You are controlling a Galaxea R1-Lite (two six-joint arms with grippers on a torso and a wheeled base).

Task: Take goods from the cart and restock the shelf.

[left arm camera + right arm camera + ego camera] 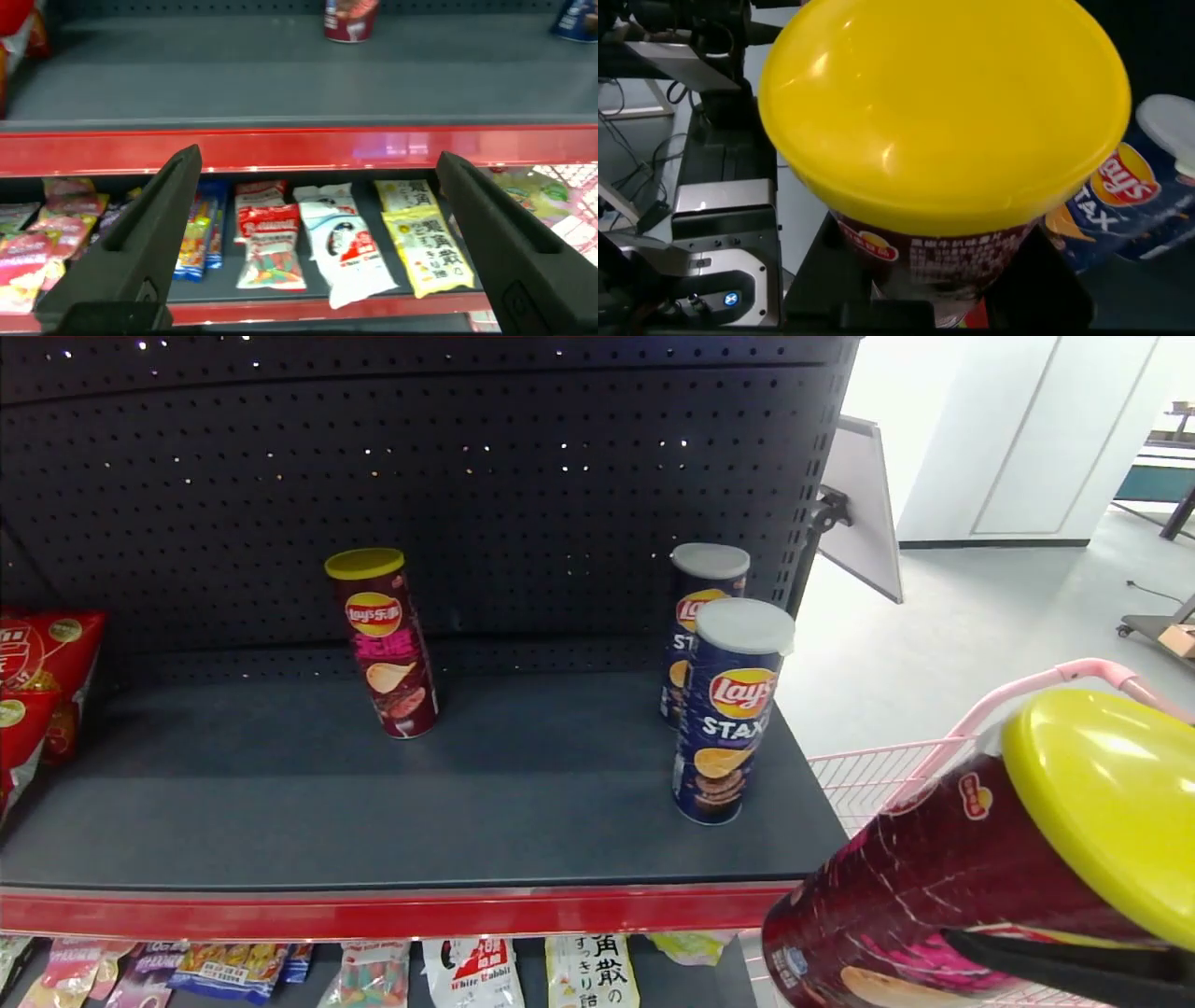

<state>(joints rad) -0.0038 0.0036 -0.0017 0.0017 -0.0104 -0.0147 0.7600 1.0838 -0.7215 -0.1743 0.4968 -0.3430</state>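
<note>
While right jaws clasp the yellow-lidded can beyond the shelf edge, left jaws gape wide.

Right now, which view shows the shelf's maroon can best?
Head view: the maroon can stands whole and upright on the shelf. Left wrist view catches its base. Right wrist view faces the held can.

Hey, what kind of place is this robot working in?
Probably a shop aisle: a pegboard-backed shelf with chip cans, snack packets lying below it, and a pink shopping cart alongside.
</note>
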